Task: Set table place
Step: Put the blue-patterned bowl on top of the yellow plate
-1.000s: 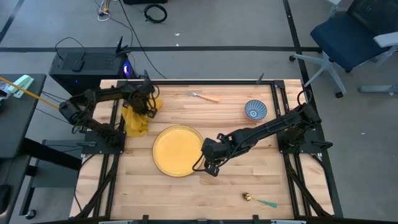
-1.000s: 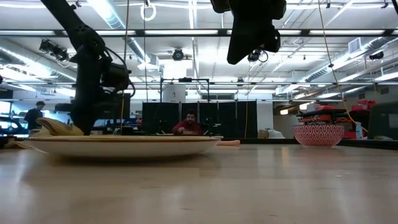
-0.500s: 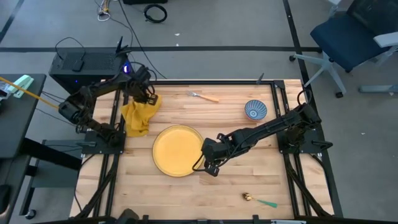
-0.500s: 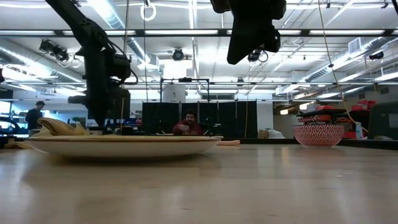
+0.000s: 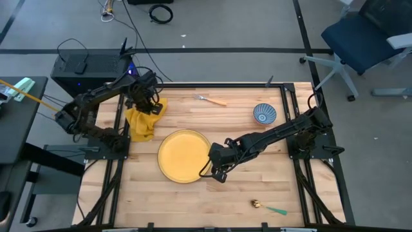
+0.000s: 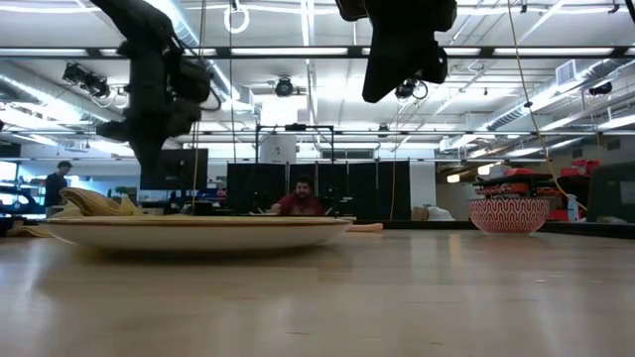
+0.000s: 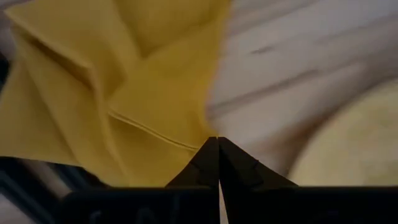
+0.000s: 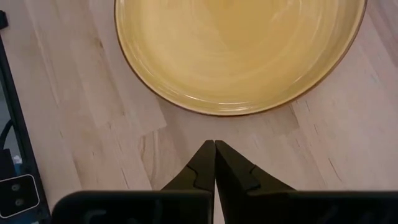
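plate (image 5: 183,156): table (image 5: 244,193) centre
napkin (image 5: 143,120): 10 o'clock of plate
left gripper (image 7: 217,140): closed, empty, over napkin
right gripper (image 8: 214,144): closed, empty, 3 o'clock of plate

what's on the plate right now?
Nothing: the plate is bare in the high and right wrist views. The napkin, fork, bowl and spoon lie apart on the table. Its underside is hidden.

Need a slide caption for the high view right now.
Right hand shut beside the yellow plate; left hand shut over the napkin; fork, bowl, spoon unplaced.
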`<state>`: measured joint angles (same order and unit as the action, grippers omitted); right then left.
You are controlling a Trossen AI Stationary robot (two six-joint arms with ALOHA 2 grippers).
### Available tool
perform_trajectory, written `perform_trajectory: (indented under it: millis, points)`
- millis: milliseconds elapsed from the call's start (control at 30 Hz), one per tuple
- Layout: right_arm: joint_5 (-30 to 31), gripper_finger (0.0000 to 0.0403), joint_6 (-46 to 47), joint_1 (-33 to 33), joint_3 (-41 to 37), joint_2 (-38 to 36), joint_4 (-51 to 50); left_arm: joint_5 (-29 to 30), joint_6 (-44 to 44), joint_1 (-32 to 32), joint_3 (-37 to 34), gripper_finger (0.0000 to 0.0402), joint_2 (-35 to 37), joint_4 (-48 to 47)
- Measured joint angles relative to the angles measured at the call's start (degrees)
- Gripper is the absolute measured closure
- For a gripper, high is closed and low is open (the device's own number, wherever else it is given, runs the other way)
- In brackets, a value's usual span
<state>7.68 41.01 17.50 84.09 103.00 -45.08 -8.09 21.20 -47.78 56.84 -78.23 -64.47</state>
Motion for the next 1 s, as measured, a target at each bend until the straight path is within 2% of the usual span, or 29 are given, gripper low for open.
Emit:
perform_trajectory:
  millis: [167, 367, 600, 767, 900, 1000]
  points:
    - [0.0, 0.0387, 0.1, 0.0, 0.0, 0.0, -1.4, -4.1, 6.4, 5.1, 0.0, 0.0392, 9.1, -3.4]
    - [0.0, 0.0387, 1.4, 0.0, 0.0, 0.0, -2.3, -4.0, 17.3, 12.4, 0.0, 0.0392, 18.2, -12.1]
    - [0.0, 0.0387, 6.4, 0.0, 0.0, -0.1, -6.1, -3.0, 28.3, 23.1, -3.2, 0.0392, 23.6, -16.3]
    - [0.0, 0.0387, 9.0, 0.4, 0.0, -1.0, -10.3, -2.5, 37.2, 32.4, -7.1, 0.0392, 26.0, -15.7]
    - [0.0, 0.0387, 9.1, 0.7, 0.0, -2.7, -10.6, 0.0, 44.1, 40.0, -8.4, 0.0392, 27.6, -10.1]
    - [0.0, 0.0387, 9.2, 0.6, 0.0, -5.1, -10.7, 1.3, 45.7, 45.0, -8.5, 0.0392, 28.4, -5.2]
